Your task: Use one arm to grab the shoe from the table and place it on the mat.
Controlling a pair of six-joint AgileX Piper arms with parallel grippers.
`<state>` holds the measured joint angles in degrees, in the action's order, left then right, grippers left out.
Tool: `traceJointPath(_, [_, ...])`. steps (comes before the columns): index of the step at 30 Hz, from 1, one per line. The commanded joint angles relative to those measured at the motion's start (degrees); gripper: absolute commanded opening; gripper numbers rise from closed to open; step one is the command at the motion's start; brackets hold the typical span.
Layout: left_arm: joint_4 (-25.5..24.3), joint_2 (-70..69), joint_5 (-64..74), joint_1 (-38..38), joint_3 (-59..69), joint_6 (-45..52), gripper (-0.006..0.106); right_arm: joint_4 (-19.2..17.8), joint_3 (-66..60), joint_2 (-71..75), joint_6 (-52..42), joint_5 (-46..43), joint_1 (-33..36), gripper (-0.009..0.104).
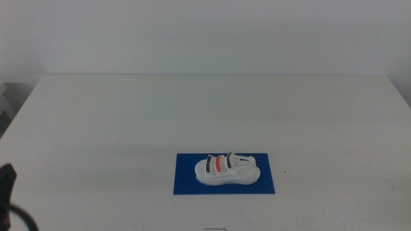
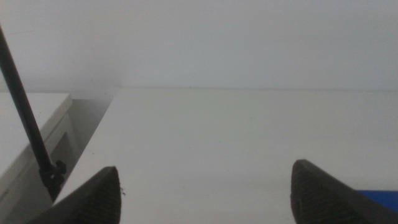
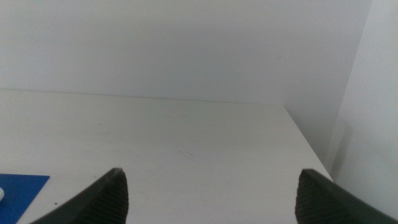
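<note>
I see one sandal [image 1: 227, 170] on one blue mat [image 1: 186, 183] near the table's [image 1: 128, 115] front edge, well apart from both wide-open, empty pincers: left pincer [image 2: 205, 193], right pincer [image 3: 211, 193].

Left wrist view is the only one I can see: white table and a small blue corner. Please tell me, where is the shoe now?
Observer: The shoe lies on the blue mat, inside its edges, in the middle view.
Operator: Does any pincer hold it?
Observer: No. Nothing touches the shoe; the left pincer is open and empty, and only a dark part of that arm shows at the middle view's lower left.
Operator: And the right arm?
Observer: The right pincer is open too, over bare table, with just the mat's corner beside it in its wrist view. It does not show in the middle view.
</note>
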<state>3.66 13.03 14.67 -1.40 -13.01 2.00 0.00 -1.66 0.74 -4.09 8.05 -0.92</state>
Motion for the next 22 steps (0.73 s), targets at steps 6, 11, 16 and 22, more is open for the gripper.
traceJointPath(6, [-2.5,-9.4,-7.9,-0.1,7.7,-5.1,0.094,-0.5,1.1,1.1,-0.3,-4.3,0.1,0.094])
traceJointPath(11, [-2.5,-14.9,-7.9,-0.1,11.8,-6.0,0.094,-0.5,1.1,1.1,-0.3,-4.3,0.1,0.094])
traceJointPath(16, [-2.5,-15.1,-8.2,0.1,14.4,-6.9,0.094,-0.5,1.1,1.1,-0.3,-4.3,0.1,0.094])
traceJointPath(22, [-2.5,-15.0,-7.1,0.2,14.5,-6.8,0.094,-0.5,1.1,1.1,-0.3,-4.3,0.1,0.094])
